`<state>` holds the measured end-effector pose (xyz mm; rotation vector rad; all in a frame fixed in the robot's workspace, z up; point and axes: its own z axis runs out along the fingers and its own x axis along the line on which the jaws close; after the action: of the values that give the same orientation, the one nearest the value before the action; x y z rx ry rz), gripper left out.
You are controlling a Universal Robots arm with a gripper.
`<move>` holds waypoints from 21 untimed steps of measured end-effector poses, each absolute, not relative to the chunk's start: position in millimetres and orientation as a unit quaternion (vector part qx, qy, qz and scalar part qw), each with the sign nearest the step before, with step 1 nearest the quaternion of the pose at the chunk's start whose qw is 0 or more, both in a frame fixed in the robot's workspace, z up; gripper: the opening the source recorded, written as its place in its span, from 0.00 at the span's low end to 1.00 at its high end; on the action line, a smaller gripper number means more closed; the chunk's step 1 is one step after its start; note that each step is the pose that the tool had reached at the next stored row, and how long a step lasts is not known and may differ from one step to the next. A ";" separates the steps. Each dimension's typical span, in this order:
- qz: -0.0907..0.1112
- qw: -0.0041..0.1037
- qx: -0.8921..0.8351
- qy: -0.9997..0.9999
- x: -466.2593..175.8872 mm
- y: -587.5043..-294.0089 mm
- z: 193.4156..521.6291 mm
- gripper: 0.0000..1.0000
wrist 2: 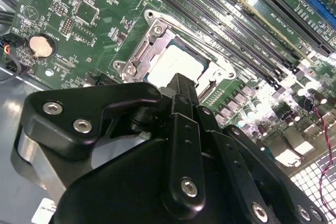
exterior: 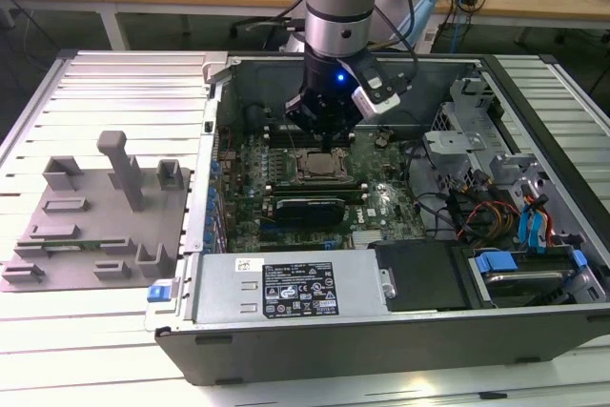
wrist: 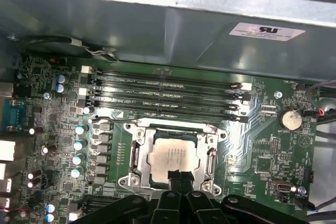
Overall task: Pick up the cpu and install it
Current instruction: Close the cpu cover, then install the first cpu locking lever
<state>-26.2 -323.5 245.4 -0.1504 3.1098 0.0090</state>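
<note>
Hand [exterior: 324, 143] hangs low over the green motherboard [exterior: 386, 199] inside the open computer case [exterior: 400, 345] in the exterior view. Second wrist view: its fingers [wrist 2: 181, 92] are pressed together, tips just at the edge of the cpu [wrist 2: 172, 66]. First wrist view: the cpu [wrist: 172, 156] lies flat in the socket frame [wrist: 137, 153], under those tips.

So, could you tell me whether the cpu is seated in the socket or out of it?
In: the cpu lies flat inside the socket frame on the motherboard, the gripper at its edge.
</note>
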 end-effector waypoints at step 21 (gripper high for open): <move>0.003 0.014 -0.048 0.999 -26.2 -324.5 245.4 0.11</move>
<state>-26.2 -324.5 245.4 -0.1503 3.1099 0.0090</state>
